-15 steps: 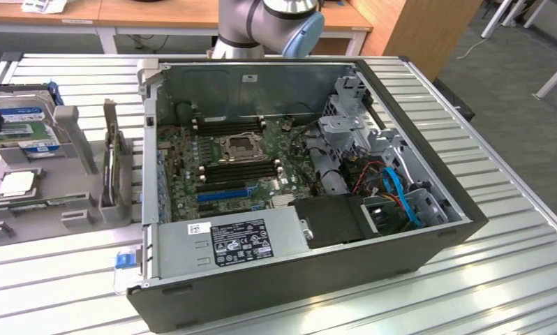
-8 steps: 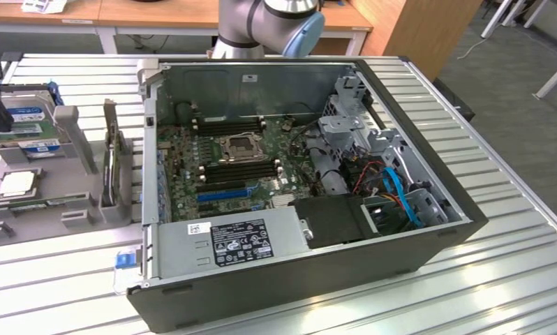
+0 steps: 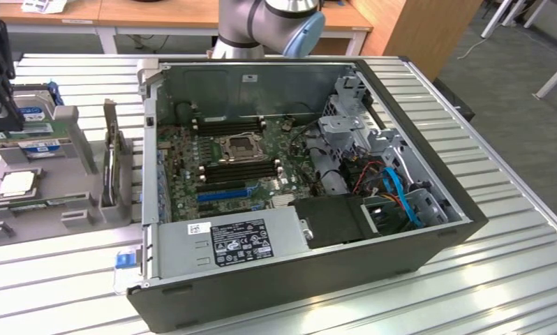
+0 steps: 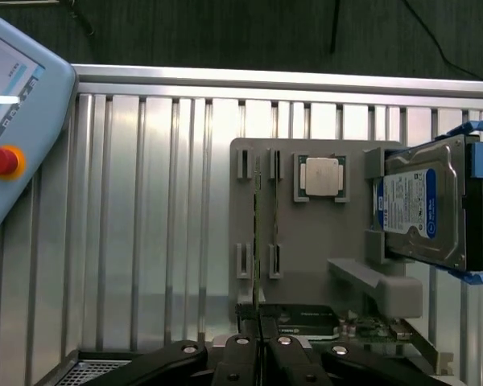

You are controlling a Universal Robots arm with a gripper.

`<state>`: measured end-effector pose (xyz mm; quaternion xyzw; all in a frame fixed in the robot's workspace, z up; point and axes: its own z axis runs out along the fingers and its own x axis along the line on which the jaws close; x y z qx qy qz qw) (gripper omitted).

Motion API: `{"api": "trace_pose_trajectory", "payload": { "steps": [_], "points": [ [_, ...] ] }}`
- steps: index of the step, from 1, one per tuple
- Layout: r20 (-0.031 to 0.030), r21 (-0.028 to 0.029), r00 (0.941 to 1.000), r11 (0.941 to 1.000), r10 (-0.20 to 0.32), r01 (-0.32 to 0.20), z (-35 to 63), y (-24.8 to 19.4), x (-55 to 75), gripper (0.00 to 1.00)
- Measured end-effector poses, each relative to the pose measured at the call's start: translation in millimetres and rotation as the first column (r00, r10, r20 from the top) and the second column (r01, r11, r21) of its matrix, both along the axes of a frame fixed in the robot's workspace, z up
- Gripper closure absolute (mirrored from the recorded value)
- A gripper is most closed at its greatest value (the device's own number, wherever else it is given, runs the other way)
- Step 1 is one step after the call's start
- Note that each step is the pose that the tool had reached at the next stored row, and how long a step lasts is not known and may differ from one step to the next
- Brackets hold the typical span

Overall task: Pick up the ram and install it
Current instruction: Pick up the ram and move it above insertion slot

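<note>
**Item:** the ram (image 4: 258, 233), a thin green stick. It is held in the gripper, above the grey holder (image 4: 306, 241). The holder sits on the ribbed metal desk (image 3: 502, 293), beside the computer case (image 3: 260, 300) and outside it.

**Gripper** (image 4: 260, 331): in the wrist view the black fingers (image 4: 278, 366) are drawn together and in line with one end of the ram. That end is visible between them. They hold the stick.

**On the holder:**
- a processor (image 4: 321, 177), lying flat
- a hard drive (image 4: 423, 205) in a blue frame, propped upright beyond the processor
- an expansion card (image 4: 302, 320), near the fingers

**Computer case:** it lies on its side with the panel off.
- The motherboard (image 3: 190, 164) faces up.
- Its black memory slots (image 3: 227, 125) flank the processor socket (image 3: 239, 147).
- A power supply (image 3: 232, 241) occupies the near corner.
- Blue cables (image 3: 401, 192) run along the drive bay.

**Other:**
- the robot arm (image 3: 260, 21), rising behind the case
- a pendant with a red button (image 4: 0, 161), at the desk edge
</note>
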<state>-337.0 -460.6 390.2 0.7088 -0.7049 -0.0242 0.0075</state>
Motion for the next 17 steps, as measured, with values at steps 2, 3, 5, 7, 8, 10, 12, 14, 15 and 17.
{"api": "trace_pose_trajectory", "payload": {
  "steps": [2, 3, 5, 7, 8, 10, 12, 14, 15, 17],
  "points": [
    [-0.0001, 0.0, 1.0, 1.0, 0.0, 0.0, 0.0, 0.0, 2.8, 0.88],
    [0.0, 0.0, 1.0, 1.0, 0.0, 0.0, 0.0, 0.0, 4.3, 0.88],
    [0.0, 0.0001, 1.0, 1.0, 0.0, 0.0, 0.0, 0.0, 7.1, 0.88],
    [0.0, 0.0, 1.0, 1.0, 0.0, 0.0, 0.0, 0.0, 10.0, 0.88],
    [0.0, 0.0, 1.0, 1.0, 0.0, 0.0, 0.0, 0.0, 11.5, 0.88],
    [0.0, 0.0, 1.0, 1.0, 0.0, 0.0, 0.0, 0.0, 14.4, 0.88],
    [0.0, 0.0, 1.0, 1.0, 0.0, 0.0, 0.0, 0.0, 17.5, 0.88],
    [0.0, 0.0, 1.0, 1.0, 0.0, 0.0, 0.0, 0.0, 20.7, 0.88],
    [0.0, 0.0, 1.0, 1.0, 0.0, 0.0, 0.0, 0.0, 22.3, 0.88],
    [0.0, 0.0, 1.0, 1.0, 0.0, 0.0, 0.0, 0.0, 25.5, 0.88]
  ]
}}
